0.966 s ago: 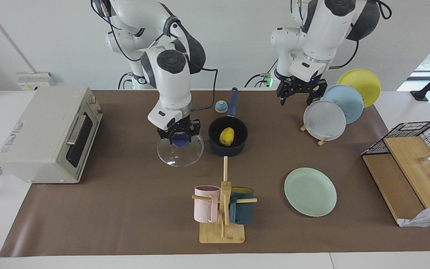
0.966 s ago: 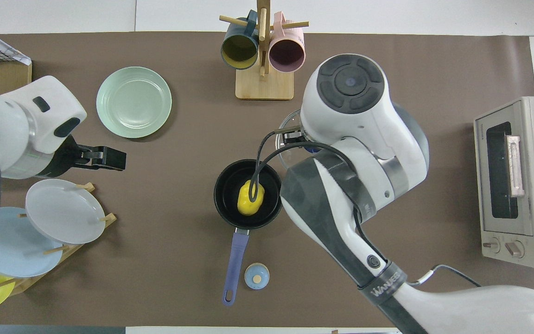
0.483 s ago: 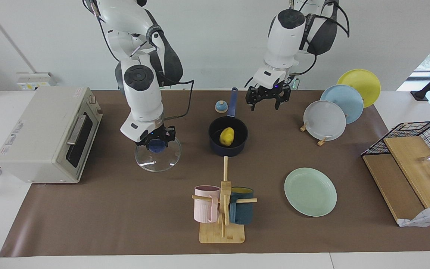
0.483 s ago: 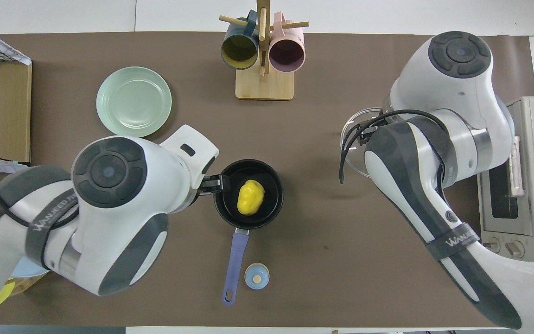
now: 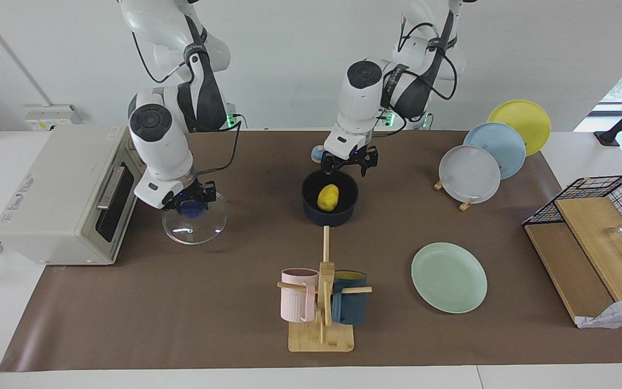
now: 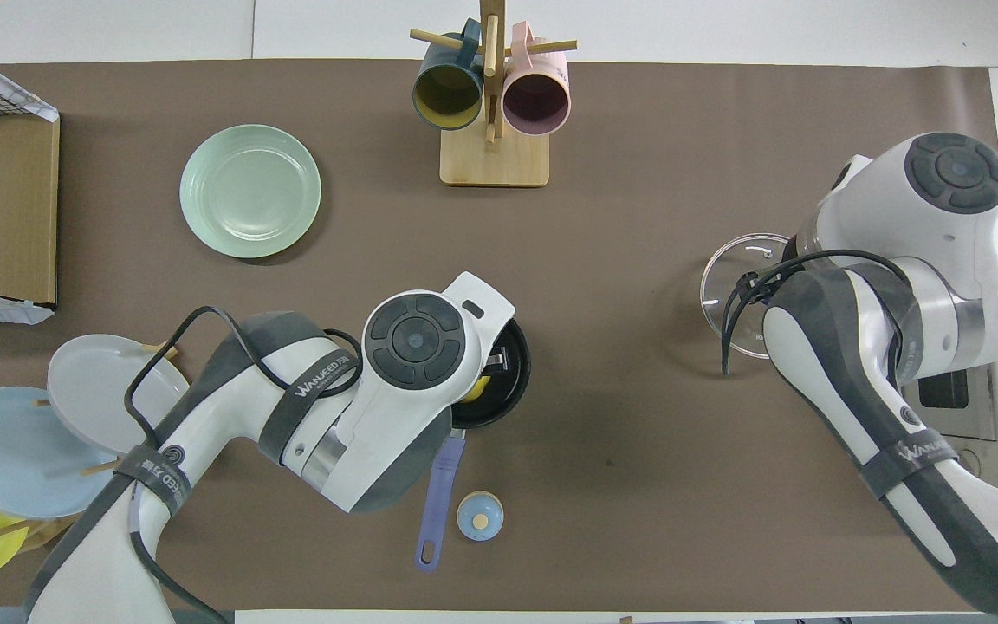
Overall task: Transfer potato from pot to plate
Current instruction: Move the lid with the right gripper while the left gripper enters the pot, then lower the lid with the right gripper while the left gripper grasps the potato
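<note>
The yellow potato [image 5: 328, 197] lies inside the dark blue pot [image 5: 330, 212] in the middle of the table. In the overhead view the left arm covers most of the pot [image 6: 514, 381], and only a sliver of the potato [image 6: 475, 390] shows. My left gripper [image 5: 346, 167] hangs open over the pot's rim at the handle side, above the potato and holding nothing. My right gripper [image 5: 190, 207] is shut on the blue knob of a glass lid [image 5: 195, 224] in front of the toaster oven. The mint-green plate [image 5: 448, 276] lies bare, farther from the robots than the pot, toward the left arm's end.
A toaster oven [image 5: 68, 194] stands at the right arm's end. A wooden mug rack [image 5: 322, 302] with a pink and a dark blue mug stands just farther out than the pot. A rack of grey-white, light blue and yellow plates [image 5: 470, 173] and a wire basket [image 5: 608, 194] fill the left arm's end. A small blue knob [image 6: 480, 516] sits beside the pot handle [image 6: 438, 494].
My left arm has swung from the plate rack to over the pot. My right gripper has carried the glass lid away from the pot toward the toaster oven.
</note>
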You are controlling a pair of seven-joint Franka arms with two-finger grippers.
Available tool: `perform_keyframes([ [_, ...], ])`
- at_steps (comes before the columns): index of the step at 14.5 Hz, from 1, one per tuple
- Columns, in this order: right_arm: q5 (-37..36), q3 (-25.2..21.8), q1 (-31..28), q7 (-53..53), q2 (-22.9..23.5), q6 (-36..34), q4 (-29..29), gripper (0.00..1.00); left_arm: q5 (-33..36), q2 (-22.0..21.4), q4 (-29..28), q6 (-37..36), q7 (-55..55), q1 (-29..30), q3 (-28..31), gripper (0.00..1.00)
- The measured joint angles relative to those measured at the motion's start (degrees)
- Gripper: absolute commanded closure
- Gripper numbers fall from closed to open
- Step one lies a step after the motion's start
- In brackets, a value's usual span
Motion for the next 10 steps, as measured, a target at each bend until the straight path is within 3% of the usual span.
perform_keyframes([
  [4, 0.00, 0.00, -2.06, -2.35, -2.43, 4.71, -7.11, 0.44, 2.10, 3.72, -0.01, 2.35, -1.96, -1.64, 0.04, 0.00],
  [10, 0.00, 0.00, -4.58, -5.24, -4.47, 7.56, -11.74, 0.37, 2.77, 6.02, 0.00, 3.73, -2.99, -2.28, 0.04, 0.00],
])
